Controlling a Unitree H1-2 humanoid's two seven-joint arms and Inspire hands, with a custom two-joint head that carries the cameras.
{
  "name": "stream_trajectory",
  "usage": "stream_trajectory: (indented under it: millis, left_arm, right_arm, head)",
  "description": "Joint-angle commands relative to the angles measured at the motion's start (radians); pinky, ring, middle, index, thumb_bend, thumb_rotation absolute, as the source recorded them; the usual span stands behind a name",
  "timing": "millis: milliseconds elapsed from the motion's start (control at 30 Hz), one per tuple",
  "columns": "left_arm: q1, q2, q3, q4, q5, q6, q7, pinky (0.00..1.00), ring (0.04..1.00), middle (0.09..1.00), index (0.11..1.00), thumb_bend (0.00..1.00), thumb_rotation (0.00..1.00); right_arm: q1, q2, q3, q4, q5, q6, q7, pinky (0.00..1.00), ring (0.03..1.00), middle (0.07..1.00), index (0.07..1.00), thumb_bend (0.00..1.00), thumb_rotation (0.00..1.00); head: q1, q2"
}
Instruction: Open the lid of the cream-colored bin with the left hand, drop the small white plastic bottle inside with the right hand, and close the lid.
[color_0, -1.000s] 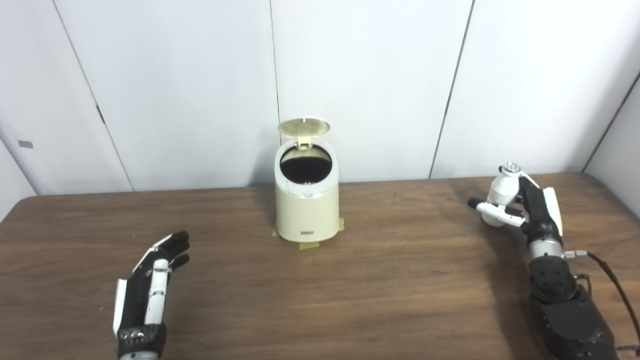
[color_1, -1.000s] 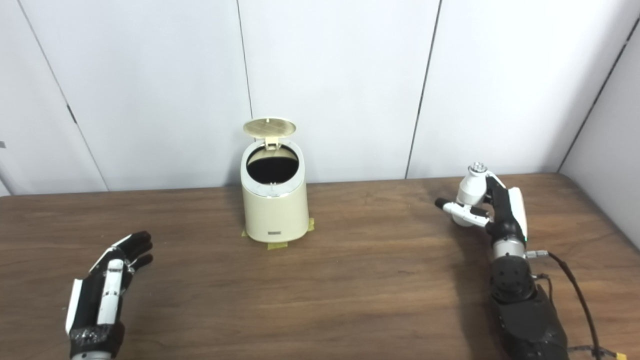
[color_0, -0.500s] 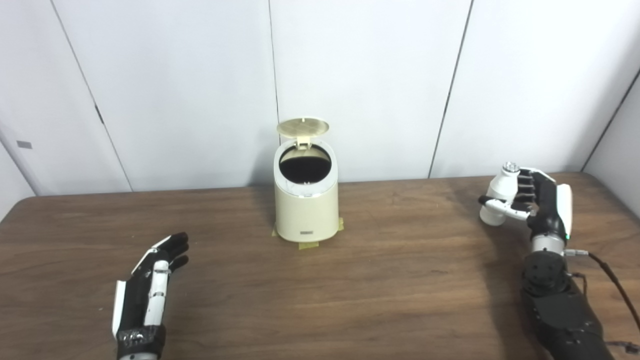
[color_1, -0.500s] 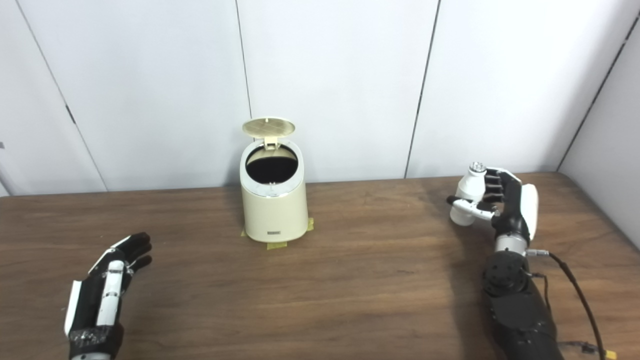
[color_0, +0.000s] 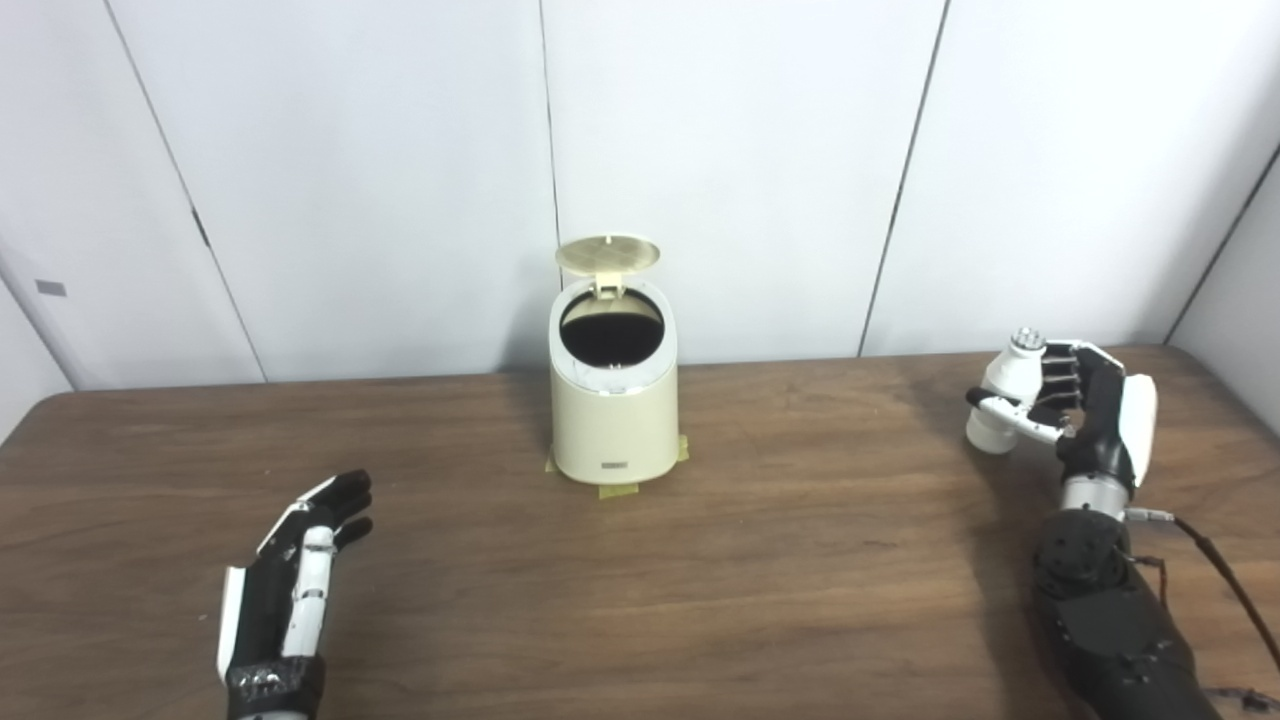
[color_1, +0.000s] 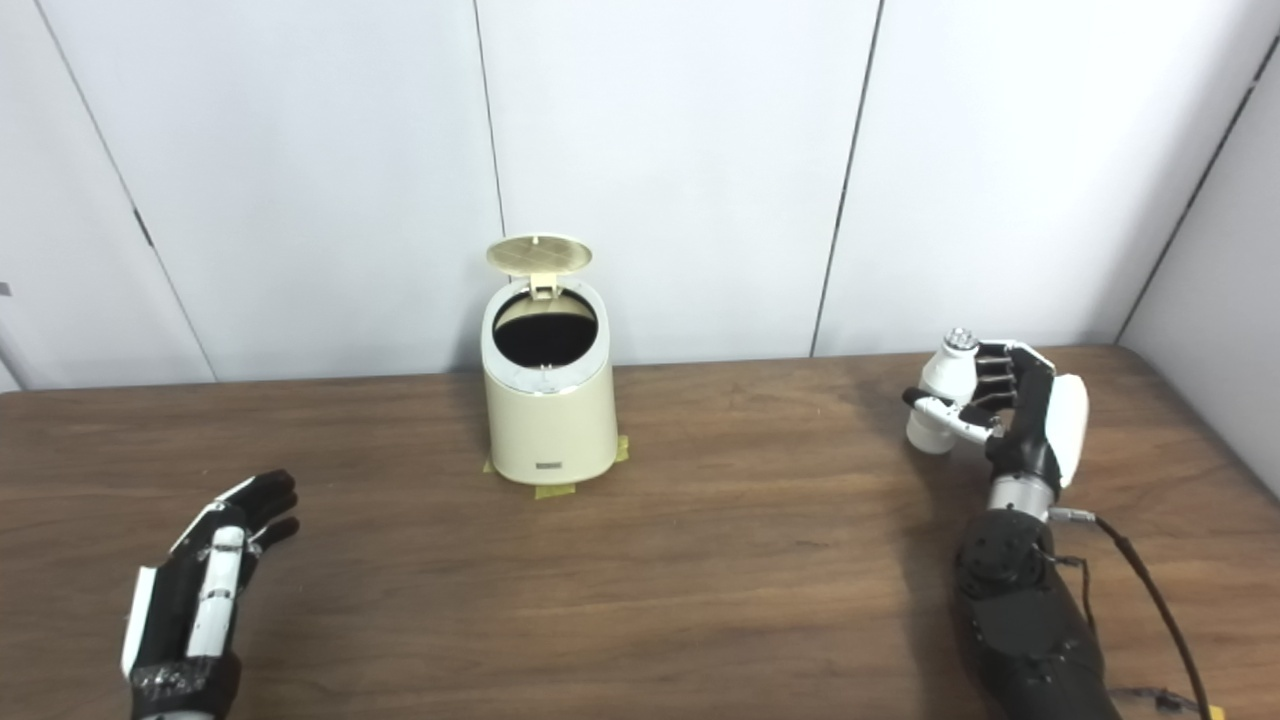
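Note:
The cream-colored bin (color_0: 614, 420) stands at the back middle of the table, held by yellow tape at its base. Its round lid (color_0: 608, 253) stands raised behind the dark opening. My right hand (color_0: 1085, 410) is at the far right, closed around the small white plastic bottle (color_0: 1003, 405), which still stands upright on the table. My left hand (color_0: 295, 580) is open and empty, low over the table at the front left, far from the bin. The same scene shows in the right eye view, with the bin (color_1: 549, 415) and the bottle (color_1: 940, 400).
The brown wooden table (color_0: 800, 560) runs across the whole view. White wall panels stand right behind the bin. A black cable (color_0: 1225, 580) trails from my right forearm toward the table's right edge.
My right hand has turned its palm more toward the bin, with the bottle in it, and shifted slightly right. My left hand has stayed in about the same place.

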Motion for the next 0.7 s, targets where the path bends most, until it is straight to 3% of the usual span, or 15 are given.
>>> stream_trajectory:
  millis: [0,167,300,600,667]
  left_arm:
    - [-0.02,0.007,-0.001,-0.033,-0.006,-0.021,-0.004,0.79,0.823,0.803,0.763,0.2,0.77]
    - [-0.019,0.005,-0.004,-0.026,-0.006,-0.024,-0.006,0.81,0.83,0.81,0.767,0.2,0.79]
    - [-0.02,-0.003,-0.006,-0.017,-0.004,-0.022,-0.001,0.81,0.829,0.81,0.766,0.19,0.77]
    - [-0.011,0.002,-0.033,0.042,0.033,-0.049,-0.007,0.82,0.838,0.814,0.775,0.18,0.84]
    - [-0.007,0.0,-0.04,0.047,0.062,-0.047,0.006,0.78,0.818,0.799,0.761,0.16,0.72]
  right_arm:
    - [-0.037,-0.018,-0.006,-0.047,0.001,-0.021,-0.017,0.36,0.423,0.455,0.523,0.52,0.0]
    - [-0.014,-0.01,-0.004,-0.102,-0.002,-0.007,-0.009,0.34,0.409,0.451,0.523,0.52,0.0]
    - [0.018,0.003,0.005,-0.197,-0.016,0.008,0.003,0.34,0.413,0.451,0.525,0.52,0.0]
    - [0.069,0.032,0.023,-0.432,-0.037,0.016,0.063,0.35,0.4,0.459,0.52,0.52,0.0]
    - [0.072,0.042,0.023,-0.476,-0.036,0.02,0.075,0.35,0.396,0.457,0.522,0.52,0.0]
  head:
    - [-0.001,0.0]
    - [-0.006,-0.003]
    - [-0.015,-0.004]
    - [-0.023,-0.008]
    - [-0.023,-0.009]
